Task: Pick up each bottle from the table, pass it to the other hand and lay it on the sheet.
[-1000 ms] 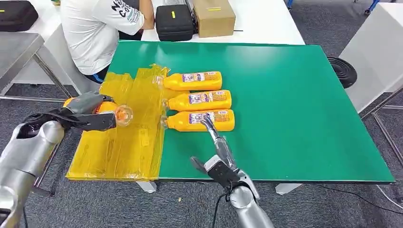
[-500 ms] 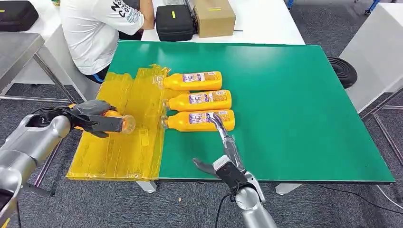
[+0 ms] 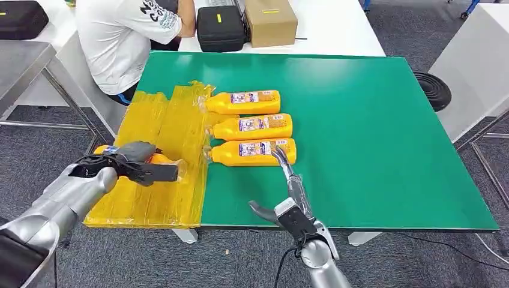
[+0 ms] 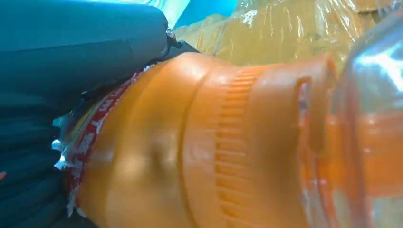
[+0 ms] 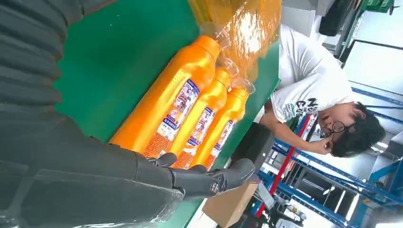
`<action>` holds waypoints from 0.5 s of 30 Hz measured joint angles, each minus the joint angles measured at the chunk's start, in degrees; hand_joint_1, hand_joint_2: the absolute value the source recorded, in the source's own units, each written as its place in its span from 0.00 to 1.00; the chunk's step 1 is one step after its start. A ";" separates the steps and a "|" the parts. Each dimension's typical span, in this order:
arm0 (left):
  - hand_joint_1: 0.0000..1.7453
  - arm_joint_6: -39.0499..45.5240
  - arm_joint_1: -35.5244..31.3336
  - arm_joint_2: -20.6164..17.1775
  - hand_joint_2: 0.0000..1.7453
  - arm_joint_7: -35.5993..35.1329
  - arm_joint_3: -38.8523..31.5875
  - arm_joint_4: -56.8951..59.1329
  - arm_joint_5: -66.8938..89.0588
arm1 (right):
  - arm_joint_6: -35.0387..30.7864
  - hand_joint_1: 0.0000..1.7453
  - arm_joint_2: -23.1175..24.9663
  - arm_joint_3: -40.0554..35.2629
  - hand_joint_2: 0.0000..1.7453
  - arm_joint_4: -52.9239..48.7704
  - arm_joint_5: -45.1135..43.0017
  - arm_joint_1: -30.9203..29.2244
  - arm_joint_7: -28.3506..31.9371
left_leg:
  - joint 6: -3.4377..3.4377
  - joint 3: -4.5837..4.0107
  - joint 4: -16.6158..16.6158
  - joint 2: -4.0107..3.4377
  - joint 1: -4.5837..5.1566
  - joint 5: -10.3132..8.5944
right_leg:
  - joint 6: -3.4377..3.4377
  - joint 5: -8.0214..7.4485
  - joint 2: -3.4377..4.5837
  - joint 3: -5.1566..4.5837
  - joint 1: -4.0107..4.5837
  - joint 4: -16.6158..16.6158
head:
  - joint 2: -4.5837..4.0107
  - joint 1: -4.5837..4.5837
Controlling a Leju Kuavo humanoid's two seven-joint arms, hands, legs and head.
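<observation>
While lying over the yellow sheet (image 3: pixel 162 162) at the near left of the green bench (image 3: pixel 360 132), rests on its side in the left hand (image 3: pixel 135 163) — an orange bottle (image 3: pixel 157 159), fingers wrapped round its body, clear cap end pointing toward the bench's middle. In the left wrist view, pressed close against that hand: bottle's ribbed orange shoulder (image 4: pixel 228 156), torn red label edge just beside the dark fingers (image 4: pixel 28 180), crinkled yellow sheet behind.

Farther along the bench, side by side and touching — three more orange bottles, each on its side with cap toward the sheet and label up: far bottle (image 3: pixel 243 102), middle bottle (image 3: pixel 252 126), near bottle (image 3: pixel 252 152). Caps right at the sheet's right edge.

At the bench's near edge, held open with nothing in it, the right hand (image 3: pixel 288 198): long fingers stretched toward the near bottle, tip reaching its base end near the label, thumb spread off to the side. Whether tip actually touches — cannot tell. In the right wrist view, same three bottles in a row (image 5: pixel 166 104) just beyond the extended dark fingers (image 5: pixel 204 183).

Beyond the bench's far left corner, seated at a white table (image 3: pixel 336 27), a person in a white shirt (image 3: pixel 123 36); on that table a black case (image 3: pixel 220 27) beside a cardboard box (image 3: pixel 270 21).
</observation>
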State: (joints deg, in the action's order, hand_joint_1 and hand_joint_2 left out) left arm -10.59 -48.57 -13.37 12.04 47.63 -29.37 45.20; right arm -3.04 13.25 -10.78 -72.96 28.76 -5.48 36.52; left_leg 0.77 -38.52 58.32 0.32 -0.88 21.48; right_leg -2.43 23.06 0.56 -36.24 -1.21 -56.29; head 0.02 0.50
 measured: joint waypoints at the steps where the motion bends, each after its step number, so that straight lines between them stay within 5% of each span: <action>1: 0.78 1.39 0.53 0.30 1.00 -0.67 0.04 0.15 0.48 | 0.00 0.00 0.00 0.02 1.00 0.11 -0.02 -0.09 0.02 | 0.00 0.01 0.00 0.00 0.00 0.00 | 0.00 0.00 0.00 0.00 0.00 0.00 | 0.00 0.00; 2: 0.74 2.23 1.16 0.87 1.00 -1.11 0.11 0.31 0.79 | 0.00 0.00 0.00 0.04 1.00 0.24 -0.02 -0.26 0.07 | 0.00 0.00 0.00 0.01 0.00 0.00 | 0.00 0.00 -0.01 0.01 0.00 0.00 | 0.00 0.00; 3: 0.47 2.55 1.67 1.22 1.00 -1.37 0.20 0.63 1.09 | 0.00 0.00 0.00 0.07 1.00 0.37 -0.02 -0.44 0.13 | 0.00 0.01 0.00 0.01 0.00 0.00 | 0.00 0.01 -0.01 0.02 0.00 0.00 | 0.00 0.00; 7: 0.41 -1.11 1.08 2.14 1.00 0.83 0.35 1.57 1.29 | -0.24 0.00 0.00 0.11 1.00 0.83 -0.18 -0.66 0.31 | 0.00 0.16 0.00 0.18 0.00 0.00 | -0.01 0.05 -0.12 0.24 0.00 0.01 | 0.00 -0.04; 8: 0.43 -2.79 0.65 2.23 1.00 1.73 0.52 1.90 1.55 | -0.26 0.00 -0.02 0.11 1.00 0.98 -0.22 -0.71 0.31 | 0.00 0.21 -0.01 0.20 0.00 0.00 | -0.01 0.05 -0.13 0.28 0.00 0.01 | 0.00 0.00; 9: 0.55 -3.76 0.41 2.36 1.00 2.17 0.72 2.16 1.68 | -0.26 0.00 -0.02 0.11 1.00 1.14 -0.22 -0.76 0.33 | 0.00 0.22 -0.01 0.20 0.00 0.00 | -0.01 0.05 -0.12 0.29 -0.01 0.01 | 0.00 0.00; 10: 0.77 -4.31 0.17 2.49 1.00 2.41 0.83 2.43 1.70 | -0.28 0.00 -0.02 0.13 1.00 1.25 -0.24 -0.81 0.33 | 0.00 0.23 -0.01 0.19 0.00 0.00 | -0.01 0.04 -0.11 0.28 0.00 0.01 | 0.00 0.00; 15: 0.77 -7.22 -0.85 3.28 1.00 3.33 1.51 3.39 2.32 | -0.44 0.00 -0.02 0.13 1.00 1.40 -0.28 -0.81 0.37 | 0.01 0.24 0.00 0.20 0.00 -0.02 | -0.03 0.02 -0.12 0.29 -0.01 0.01 | 0.00 -0.02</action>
State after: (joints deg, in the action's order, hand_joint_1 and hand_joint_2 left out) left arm -17.82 -49.42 -10.10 15.37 49.13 -25.99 47.52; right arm -3.48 13.22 -10.64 -71.56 28.48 -6.29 36.89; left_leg 0.78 -38.28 58.31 0.52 -0.88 21.45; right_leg -2.45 23.07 0.45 -35.96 -1.21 -56.28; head 0.02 0.48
